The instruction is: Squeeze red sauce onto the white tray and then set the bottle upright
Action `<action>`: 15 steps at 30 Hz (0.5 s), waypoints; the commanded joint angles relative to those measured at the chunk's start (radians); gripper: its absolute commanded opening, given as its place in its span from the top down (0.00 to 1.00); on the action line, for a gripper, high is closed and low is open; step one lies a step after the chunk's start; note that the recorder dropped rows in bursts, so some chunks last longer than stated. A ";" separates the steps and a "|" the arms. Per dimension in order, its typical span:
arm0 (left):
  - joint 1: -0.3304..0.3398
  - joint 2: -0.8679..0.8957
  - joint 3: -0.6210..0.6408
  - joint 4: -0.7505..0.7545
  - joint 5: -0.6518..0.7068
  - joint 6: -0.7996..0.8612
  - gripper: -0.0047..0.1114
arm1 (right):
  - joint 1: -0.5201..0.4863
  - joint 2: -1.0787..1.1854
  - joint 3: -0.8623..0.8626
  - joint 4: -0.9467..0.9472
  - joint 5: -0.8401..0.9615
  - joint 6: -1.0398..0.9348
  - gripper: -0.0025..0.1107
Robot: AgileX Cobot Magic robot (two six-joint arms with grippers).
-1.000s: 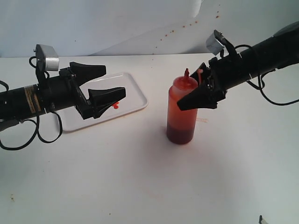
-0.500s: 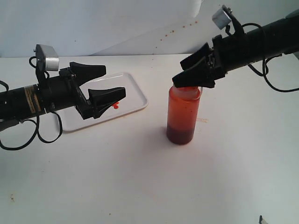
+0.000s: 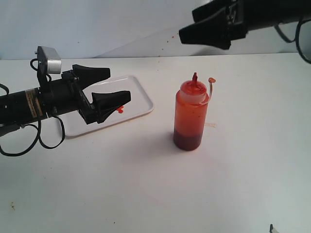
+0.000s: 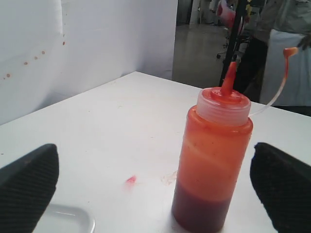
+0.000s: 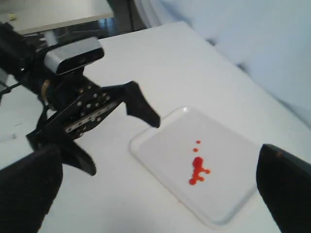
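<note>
- The bottle [image 3: 190, 114] stands on its base near the middle of the counter [image 3: 146, 194]. Nothing touches it, and the darker sauce sits at the bottom.
- Its long axis runs straight up and down, with the nozzle [image 3: 195, 76] pointing at the ceiling. The small cap [image 3: 212, 80] is off and hangs on its tether on the side facing the counter's right edge.
- The white tray [image 3: 141, 94] lies flat toward the far-left part of the counter, well apart from the bottle. It carries a small cluster of red sauce [image 3: 120, 109] drops.
- The right hand [image 3: 187, 23] is spread wide and empty. It is up in the air above the bottle, toward the far-right corner, and well clear of the nozzle.
- The left hand [image 3: 119, 83] is also spread and holds nothing. It hovers low over the tray with its 2 fingers aimed across the counter at the bottle — its own camera shows the bottle right of centre, close to the right-hand finger.
- From the right hand the bottle lies below and a little toward the near edge. From the left hand it lies straight ahead, level with the bottle's body. I'd say the right is the nearer of the 2.
- To my eye both halves of the job look done. Whatever comes next mostly needs to keep clear of that tall bottle — a sideways nudge near the top could tip it.
</note>
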 commanded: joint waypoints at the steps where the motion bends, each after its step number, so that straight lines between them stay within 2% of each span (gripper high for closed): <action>1: 0.002 -0.006 -0.005 -0.014 -0.008 0.006 0.06 | -0.001 -0.111 0.003 -0.013 -0.172 0.023 0.05; 6: 0.002 -0.006 -0.005 -0.014 -0.013 0.004 0.06 | -0.001 -0.216 0.003 -0.068 -0.367 0.141 0.05; 9: 0.002 -0.006 -0.005 -0.014 -0.013 0.004 0.06 | -0.001 -0.283 0.003 -0.165 -0.498 0.247 0.05; 12: 0.002 -0.006 -0.005 -0.014 -0.019 0.004 0.06 | -0.001 -0.358 0.003 -0.388 -0.602 0.425 0.08; 14: 0.002 -0.006 -0.005 -0.011 -0.035 0.004 0.06 | -0.001 -0.412 0.003 -0.628 -0.640 0.630 0.14; 15: 0.002 -0.006 -0.005 0.002 -0.035 0.004 0.06 | -0.001 -0.449 0.003 -0.763 -0.651 0.745 0.20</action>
